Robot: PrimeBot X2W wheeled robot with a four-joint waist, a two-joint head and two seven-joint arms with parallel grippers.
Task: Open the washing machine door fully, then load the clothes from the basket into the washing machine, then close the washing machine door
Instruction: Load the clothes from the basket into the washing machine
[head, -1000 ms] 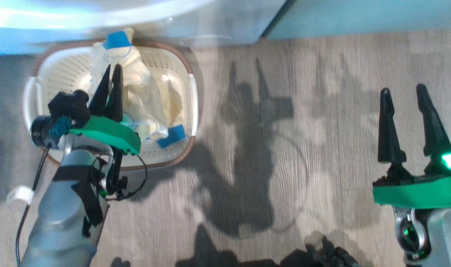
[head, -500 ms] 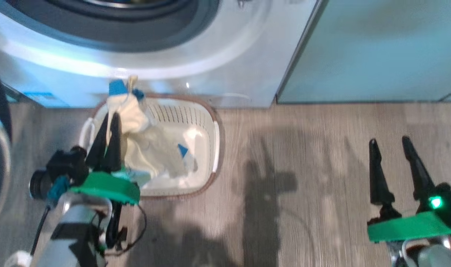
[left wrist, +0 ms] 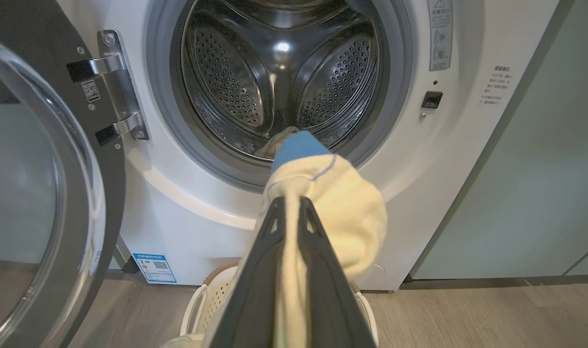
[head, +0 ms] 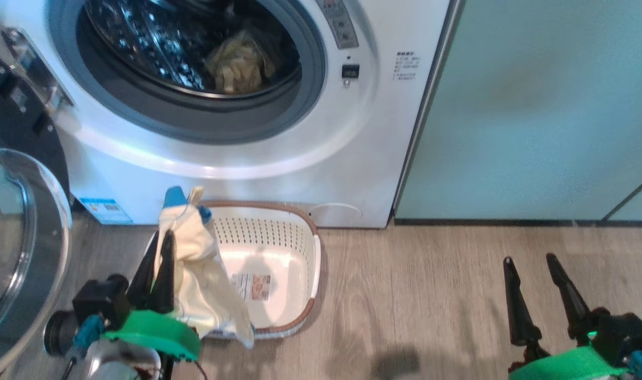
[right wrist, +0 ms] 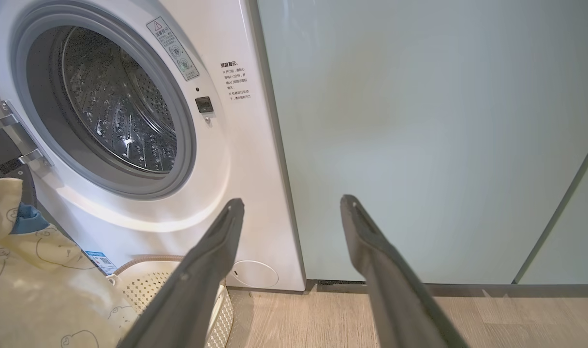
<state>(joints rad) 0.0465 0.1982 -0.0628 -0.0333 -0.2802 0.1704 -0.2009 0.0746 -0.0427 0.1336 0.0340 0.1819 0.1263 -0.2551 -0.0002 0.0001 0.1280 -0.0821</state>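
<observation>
My left gripper (head: 161, 240) is shut on a pale yellow garment with blue trim (head: 199, 274), which hangs from it above the cream basket (head: 300, 237). The basket's floor is bare and shows its paper label. In the left wrist view the gripper (left wrist: 289, 205) points the garment (left wrist: 342, 208) at the drum mouth of the washing machine (left wrist: 178, 203). The washing machine (head: 352, 158) stands right behind the basket, and another yellowish piece of the clothes (head: 239, 66) lies in its drum. The washing machine door (head: 15, 227) is swung wide open at the left. My right gripper (head: 528, 258) is open and holds nothing.
Pale green cabinet doors (head: 537, 116) stand to the right of the machine, and my right gripper (right wrist: 291, 203) faces them. Wooden floor (head: 416, 295) spreads between the basket and the right arm. The open door (left wrist: 42, 193) stands close on the left of my left arm.
The head camera has tilted up, bringing the drum and door into view. My left gripper has lifted the garment out of the basket, whose floor now shows. The right gripper stays open.
</observation>
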